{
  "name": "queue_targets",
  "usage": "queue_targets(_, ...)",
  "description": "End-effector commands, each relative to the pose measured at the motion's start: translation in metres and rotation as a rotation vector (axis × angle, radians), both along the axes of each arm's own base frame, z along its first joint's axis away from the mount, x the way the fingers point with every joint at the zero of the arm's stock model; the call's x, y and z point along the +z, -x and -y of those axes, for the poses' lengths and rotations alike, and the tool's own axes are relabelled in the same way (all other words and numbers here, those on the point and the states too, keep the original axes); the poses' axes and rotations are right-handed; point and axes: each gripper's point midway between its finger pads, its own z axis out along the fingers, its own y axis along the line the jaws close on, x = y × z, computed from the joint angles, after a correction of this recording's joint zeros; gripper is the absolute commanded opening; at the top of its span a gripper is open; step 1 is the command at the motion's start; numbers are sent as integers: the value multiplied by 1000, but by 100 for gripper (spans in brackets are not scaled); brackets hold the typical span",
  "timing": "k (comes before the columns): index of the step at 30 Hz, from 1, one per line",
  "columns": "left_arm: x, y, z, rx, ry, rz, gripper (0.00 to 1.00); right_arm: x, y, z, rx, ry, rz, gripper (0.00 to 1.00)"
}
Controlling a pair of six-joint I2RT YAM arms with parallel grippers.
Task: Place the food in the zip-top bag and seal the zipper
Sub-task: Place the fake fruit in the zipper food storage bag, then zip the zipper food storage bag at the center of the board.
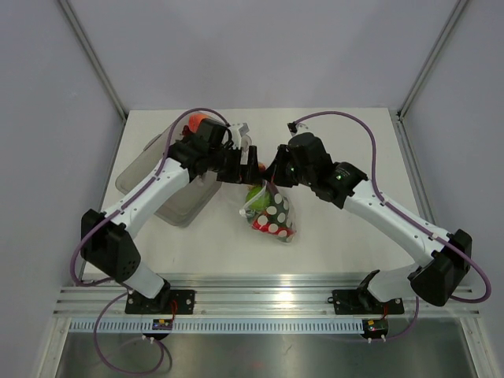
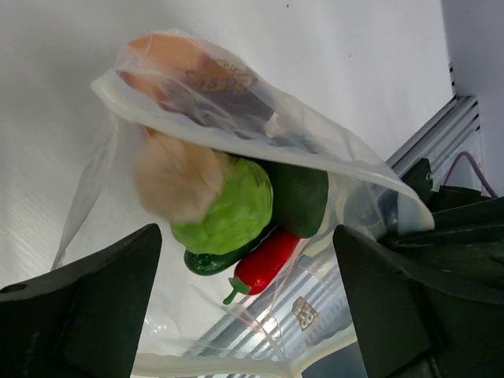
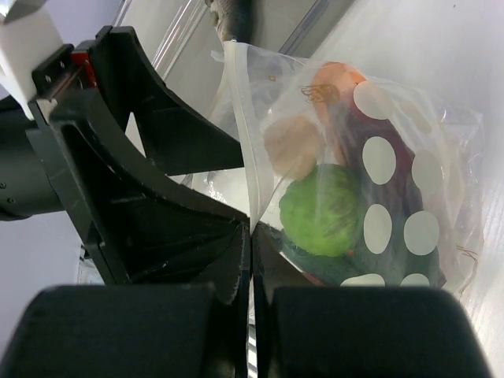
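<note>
The zip-top bag (image 1: 273, 216) sits mid-counter (image 1: 339, 157) with its mouth lifted between the arms and the cabbage (image 2: 228, 209), chili (image 2: 264, 264) and other food inside. The right end effector (image 3: 250, 236) is pinched tight on the zipper (image 3: 246, 142). The left end effector (image 2: 246, 236) gapes wide, facing the mouth. A good seal likely means clamping the left beside the right, then sliding along the strip. Both arms reach inward, wrists nearly meeting.

Top external: high behind arm bases (image 1: 161, 299), looking down, far. Wrist views close; all share zip-top bag (image 1: 276, 219) just ahead of left gripper (image 2: 248, 307) and right gripper (image 3: 250, 235).
</note>
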Motion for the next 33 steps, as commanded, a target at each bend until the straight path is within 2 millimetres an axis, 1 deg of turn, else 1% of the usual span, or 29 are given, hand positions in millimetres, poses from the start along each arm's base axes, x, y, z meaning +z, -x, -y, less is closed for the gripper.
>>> queue_targets(1, 44, -3, -2, -9, 18, 130, 94, 28, -4, 2, -20, -68, 70, 0)
queue_targets(2, 48, -2, -8, 5, -2, 145, 89, 28, -2, 2, -18, -69, 68, 0)
queue_targets(3, 60, 2, -12, 6, 8, 177, 75, 28, -3, 2, -20, -70, 69, 0)
queue_targets(4, 63, 6, -15, 1, 8, 193, 61, 27, -2, 2, -17, -68, 66, 0)
queue_targets(5, 65, 9, -18, 4, 11, 201, 50, 27, -3, 2, -18, -68, 66, 0)
queue_targets(6, 67, 12, -22, 11, 10, 211, 31, 26, -3, 2, -20, -68, 67, 0)
queue_targets(7, 64, 17, -28, 21, 3, 210, 26, 26, -3, 3, -22, -68, 69, 0)
queue_targets(8, 60, 17, -35, 50, -18, 208, 23, 25, -2, 3, -22, -66, 68, 0)
queue_targets(10, 51, 22, -46, 87, -35, 192, 24, 26, -2, 5, -25, -66, 70, 0)
queue_targets(11, 46, 18, -52, 120, -44, 196, 26, 26, -1, 5, -22, -69, 70, 0)
queue_targets(12, 43, 16, -56, 141, -47, 192, 52, 27, -1, 4, -20, -70, 72, 0)
queue_targets(13, 34, 16, -61, 166, -52, 170, 69, 27, -1, 4, -18, -70, 73, 0)
queue_targets(14, 31, 9, -67, 196, -57, 171, 79, 27, 0, 4, -10, -69, 71, 0)
queue_targets(15, 27, 5, -71, 220, -68, 165, 84, 27, 1, 3, -5, -70, 70, 0)
queue_targets(16, 22, 3, -75, 238, -86, 166, 87, 27, 1, 3, 0, -69, 71, 0)
queue_targets(17, 14, -2, -79, 261, -109, 173, 87, 27, 3, 2, 13, -71, 69, 0)
queue_targets(18, 8, -3, -80, 265, -114, 174, 87, 26, 4, 1, 22, -66, 65, 0)
queue_targets(19, 3, -4, -80, 272, -110, 167, 87, 25, 6, 0, 32, -67, 60, 0)
queue_targets(20, -5, -4, -75, 253, -97, 149, 86, 25, 6, 0, 34, -66, 60, 0)
queue_targets(21, -9, -4, -73, 247, -91, 134, 86, 24, 6, 1, 33, -65, 59, 0)
queue_targets(25, -28, -3, -67, 244, -78, 76, 80, 25, 9, 2, 36, -66, 61, 0)
queue_targets(26, -26, -4, -62, 232, -50, 81, 76, 25, 9, 3, 38, -64, 63, 0)
queue_targets(27, -31, -2, -58, 222, -38, 64, 73, 26, 9, 3, 37, -62, 64, 0)
queue_targets(28, -28, -4, -53, 218, -10, 60, 69, 27, 9, 3, 38, -63, 67, 0)
queue_targets(29, -26, 0, -46, 189, 25, 39, 62, 26, 9, 3, 40, -57, 66, 0)
queue_targets(30, -23, 2, -41, 177, 54, 28, 42, 27, 8, 3, 44, -53, 72, 2)
queue_targets(31, -15, 2, -34, 172, 99, 22, 32, 28, 8, 4, 55, -36, 83, 4)
queue_targets(32, -5, 7, -26, 140, 151, 12, 24, 30, 9, 6, 60, -17, 84, 6)
queue_targets(33, 4, 9, -20, 131, 188, 13, 9, 29, 8, 9, 54, 7, 88, 8)
